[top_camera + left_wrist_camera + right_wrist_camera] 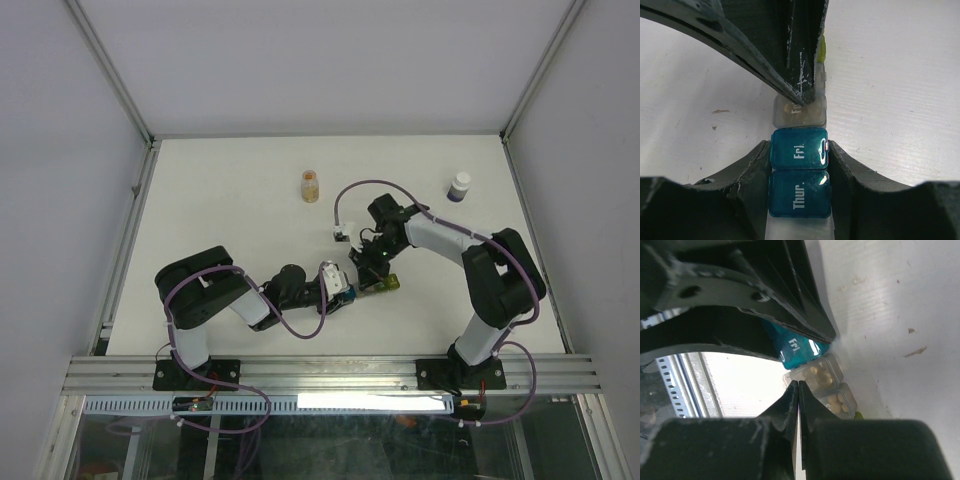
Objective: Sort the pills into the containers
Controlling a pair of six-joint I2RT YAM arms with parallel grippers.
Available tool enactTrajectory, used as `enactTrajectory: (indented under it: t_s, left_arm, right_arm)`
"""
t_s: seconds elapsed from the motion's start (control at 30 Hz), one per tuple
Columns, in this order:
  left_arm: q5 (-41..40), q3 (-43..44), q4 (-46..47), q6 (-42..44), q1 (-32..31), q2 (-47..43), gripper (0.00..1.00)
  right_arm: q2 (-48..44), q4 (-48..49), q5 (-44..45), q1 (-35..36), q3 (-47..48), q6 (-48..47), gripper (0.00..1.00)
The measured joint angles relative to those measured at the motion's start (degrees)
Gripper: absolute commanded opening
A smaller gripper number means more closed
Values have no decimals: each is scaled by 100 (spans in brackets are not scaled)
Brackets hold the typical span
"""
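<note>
— Where are the containers (800,195)?
— On the matte white tabletop (890,75), pinched by my left gripper (799,155): glossy translucent teal cubes with rounded lids.
— Your right gripper (798,390)?
— Pressed together, its black tip at the cloudy grey cell (800,112). Small rounded tan pills (821,375) show inside.

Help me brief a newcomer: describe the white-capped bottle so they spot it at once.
Seen from above, go to the far right corner of the white table. The white-capped bottle stands upright there, alone. Unlike the orange-tinted bottle farther left, its body is dark.
</note>
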Motion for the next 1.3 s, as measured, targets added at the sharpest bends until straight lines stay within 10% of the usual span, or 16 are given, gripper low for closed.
enactTrajectory:
  t_s: [1.13, 1.3]
  left_arm:
    - [83, 92, -140, -2, 4, 2, 20]
    - [87, 96, -144, -9, 4, 2, 41]
  right_arm:
    - [-120, 492, 459, 245, -203, 382, 2]
    - [-538, 431, 225, 101, -317, 205, 4]
